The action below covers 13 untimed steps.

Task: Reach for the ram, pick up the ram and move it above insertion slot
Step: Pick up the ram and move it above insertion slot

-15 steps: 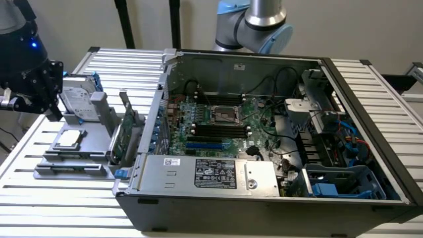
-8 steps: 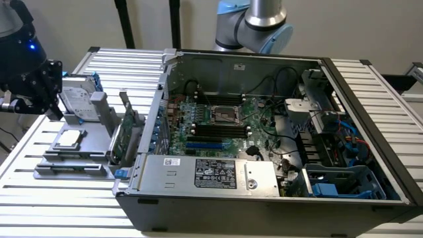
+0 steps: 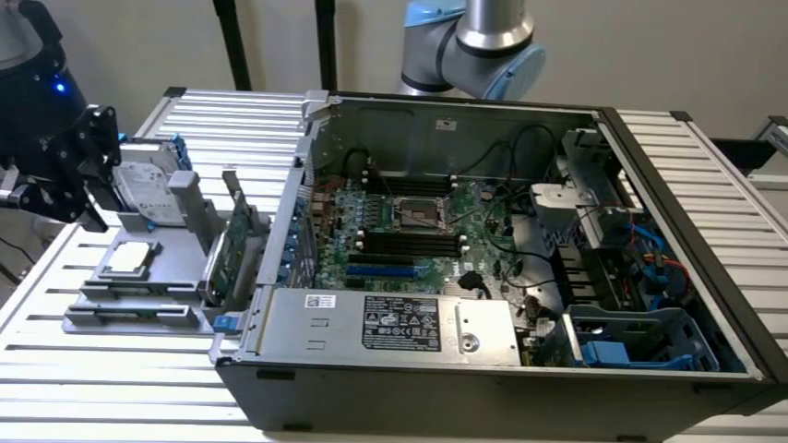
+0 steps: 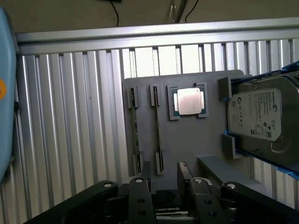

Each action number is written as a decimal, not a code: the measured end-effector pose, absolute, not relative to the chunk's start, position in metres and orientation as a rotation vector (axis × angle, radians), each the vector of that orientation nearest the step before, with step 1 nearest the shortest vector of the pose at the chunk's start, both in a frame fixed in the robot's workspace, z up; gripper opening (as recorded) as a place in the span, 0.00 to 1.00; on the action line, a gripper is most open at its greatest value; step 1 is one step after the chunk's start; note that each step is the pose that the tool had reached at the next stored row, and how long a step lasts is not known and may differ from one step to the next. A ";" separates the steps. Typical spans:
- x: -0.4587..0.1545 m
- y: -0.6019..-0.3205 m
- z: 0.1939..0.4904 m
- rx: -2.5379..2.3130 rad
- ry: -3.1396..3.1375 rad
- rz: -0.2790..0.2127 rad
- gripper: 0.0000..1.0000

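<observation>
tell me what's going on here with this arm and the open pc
A robot arm's gripper hangs open over a gray tray that sits beside the open computer case. It holds nothing. Two ram sticks stand on edge in the tray's slots, next to a processor chip and a hard drive. The gripper is closest to the ram sticks, and neither has been lifted out yet.

Plain beige wall [image 3: 689,55] behind a ribbed aluminium table [image 3: 111,388], evenly lit
</observation>
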<state>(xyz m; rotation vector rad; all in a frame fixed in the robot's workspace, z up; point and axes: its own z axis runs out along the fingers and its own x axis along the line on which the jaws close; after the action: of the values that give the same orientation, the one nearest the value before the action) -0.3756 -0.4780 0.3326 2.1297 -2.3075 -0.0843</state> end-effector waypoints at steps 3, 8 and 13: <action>-0.376 -0.481 0.329 2.142 -2.296 -0.084 0.36; -0.376 -0.487 0.320 2.170 -2.268 -0.086 0.36; -0.376 -0.492 0.311 2.191 -2.246 -0.087 0.36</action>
<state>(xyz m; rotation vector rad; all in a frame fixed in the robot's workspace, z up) -0.3756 -0.4922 0.3105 2.1910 -2.2461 -0.0866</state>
